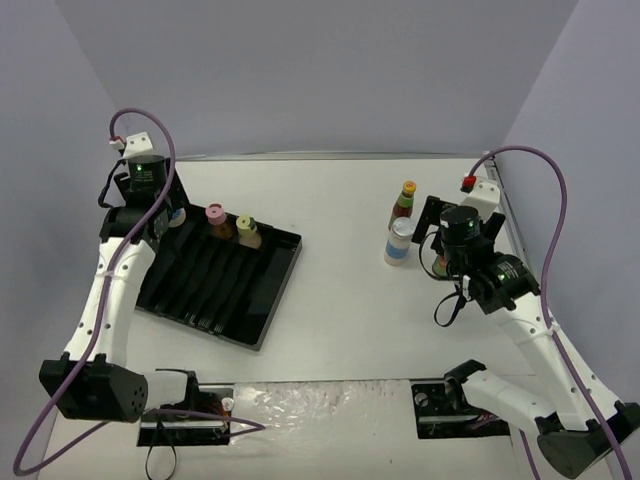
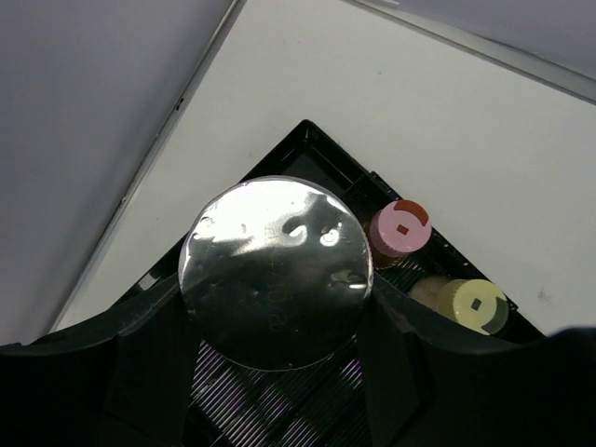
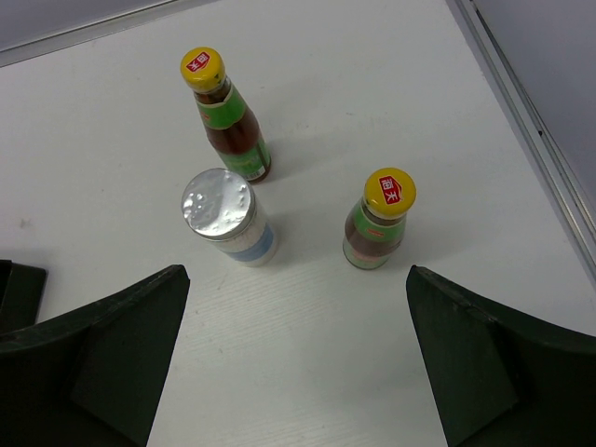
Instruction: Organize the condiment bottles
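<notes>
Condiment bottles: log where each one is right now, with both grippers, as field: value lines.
in tray: pink-capped bottle, pale-yellow-capped bottle, side by side at the far edge
left gripper: shut on silver-lidded bottle, over the tray's far corner
on table, right side: second silver-lidded bottle, far dark bottle, near dark bottle, all upright
right gripper: open, empty, facing those three

Overall: bright, even, diffuse light from above; the white worktop [image 1: 350, 330] is nearly washed out.
Shadows: short and soft at the foot of the dark bottle [image 3: 372, 233].
Glare: patchy highlights on top of the silver-lidded bottle [image 2: 275, 270]; a glossy smear on the worktop's near edge.
Focus: the black fingers [image 3: 102, 363] close to the lens look soft and lack detail; cap print stays crisp.
</notes>
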`<action>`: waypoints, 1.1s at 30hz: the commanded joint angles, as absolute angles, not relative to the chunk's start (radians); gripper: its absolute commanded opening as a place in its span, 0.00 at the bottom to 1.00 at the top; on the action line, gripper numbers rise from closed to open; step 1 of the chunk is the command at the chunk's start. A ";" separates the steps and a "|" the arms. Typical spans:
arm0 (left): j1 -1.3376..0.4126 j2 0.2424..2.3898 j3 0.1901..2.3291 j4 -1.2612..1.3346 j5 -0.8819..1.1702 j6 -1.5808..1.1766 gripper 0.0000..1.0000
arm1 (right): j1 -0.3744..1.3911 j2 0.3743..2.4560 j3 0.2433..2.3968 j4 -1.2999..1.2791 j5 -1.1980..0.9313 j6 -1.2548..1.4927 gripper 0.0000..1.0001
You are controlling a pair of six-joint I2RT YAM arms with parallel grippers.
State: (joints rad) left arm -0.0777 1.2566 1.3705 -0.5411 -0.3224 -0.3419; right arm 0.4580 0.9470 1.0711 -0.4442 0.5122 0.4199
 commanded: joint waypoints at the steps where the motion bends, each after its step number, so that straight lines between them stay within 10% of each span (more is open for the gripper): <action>1: 0.016 1.282 1.373 -0.392 -0.289 -0.395 0.00 | 0.457 0.942 1.071 -0.373 0.515 0.422 1.00; 33: 0.094 1.612 1.324 -0.060 -0.208 -0.359 0.00 | 0.456 0.916 1.018 -0.360 0.491 0.430 1.00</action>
